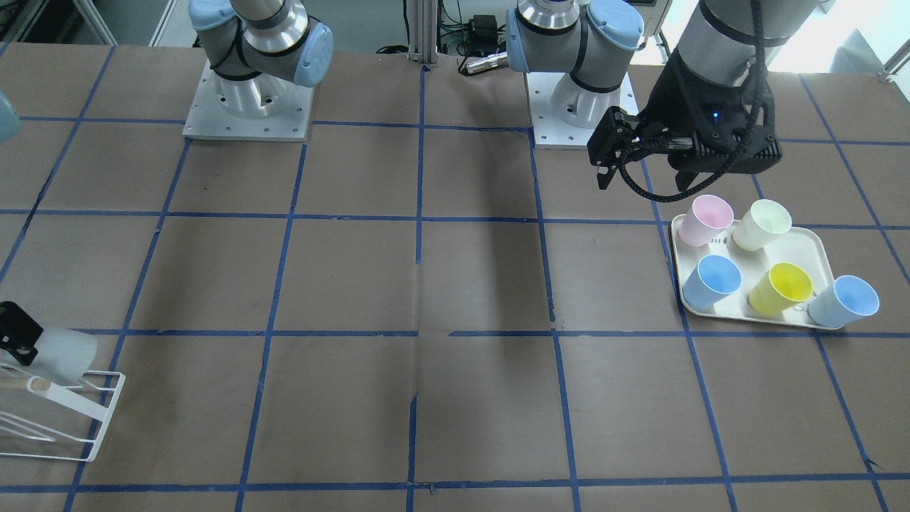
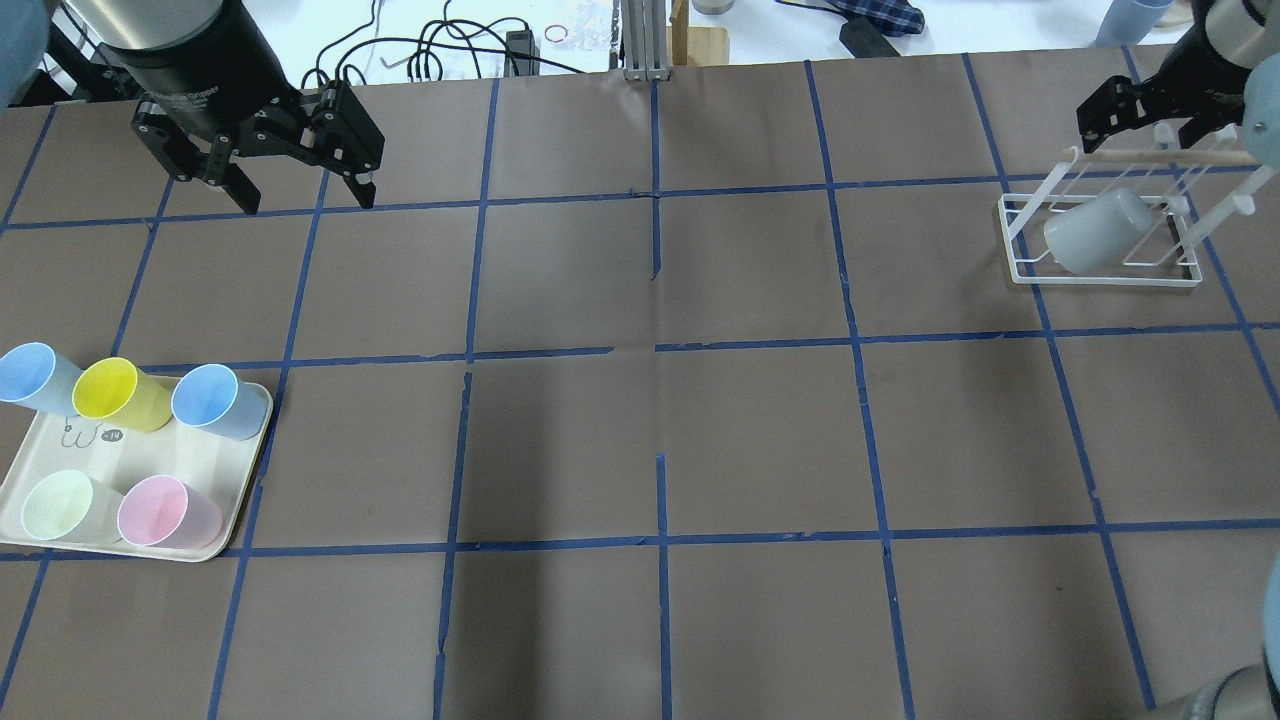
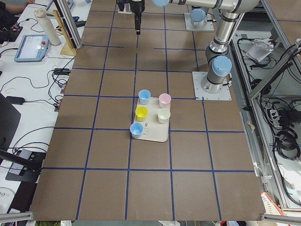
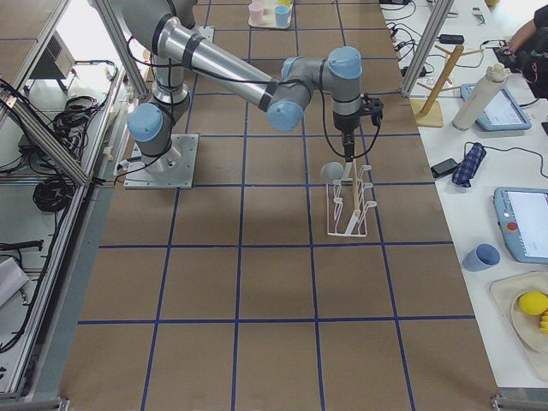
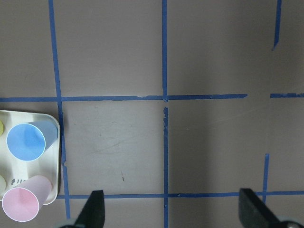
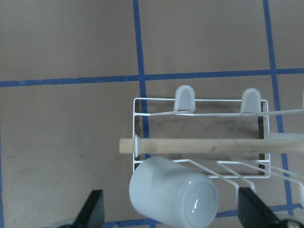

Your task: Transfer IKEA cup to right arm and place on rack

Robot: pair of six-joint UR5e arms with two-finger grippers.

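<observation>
The pale grey IKEA cup (image 2: 1098, 232) rests tilted over the prongs of the white wire rack (image 2: 1100, 278), base up, just below the wooden rod (image 6: 199, 145). The cup also shows in the right wrist view (image 6: 173, 192) and at the left edge of the front view (image 1: 65, 352). My right gripper (image 2: 1150, 125) hangs above the rack and cup. It is open and empty, with its fingers apart from the cup. My left gripper (image 2: 303, 190) is open and empty, raised above the table beyond the tray.
A cream tray (image 2: 240, 500) on my left holds two light blue cups (image 2: 210, 400), a yellow one (image 2: 110, 392), a pale cream one (image 2: 60, 505) and a pink one (image 2: 160, 512). The brown table (image 2: 660, 420) carries a grid of blue tape.
</observation>
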